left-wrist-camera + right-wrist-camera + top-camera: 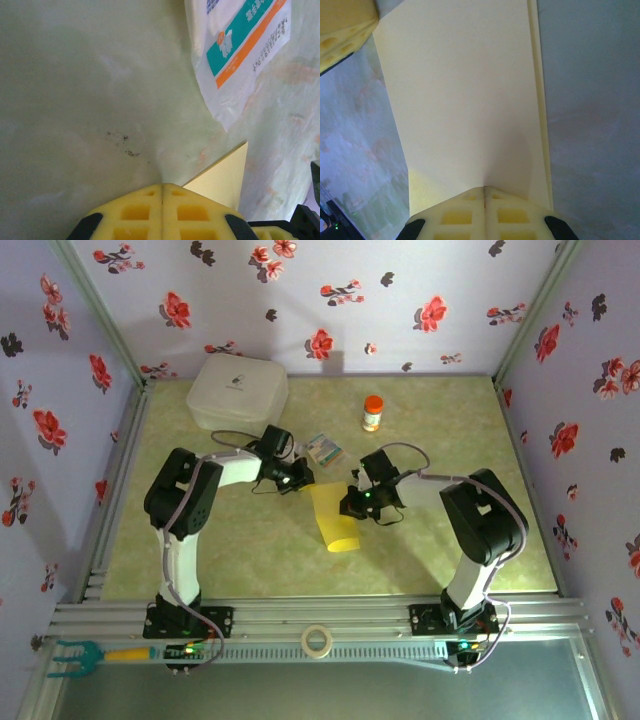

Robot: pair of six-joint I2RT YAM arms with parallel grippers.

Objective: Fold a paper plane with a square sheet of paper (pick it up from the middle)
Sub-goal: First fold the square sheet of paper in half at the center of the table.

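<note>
Top external view: the folded yellow sheet of paper (335, 522) is over the middle of the counter (250, 550), between both arms. The right tool (484, 189) is fully closed, pinching the sheet's edge. The left tool (162, 186) is also closed with the sheet's corner just beside it, grip unclear.

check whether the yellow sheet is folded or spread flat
Folded, at least partly: the yellow sheet shows a second layer's edge along its right side in the right wrist view, and from above it looks narrow, not square.
</note>
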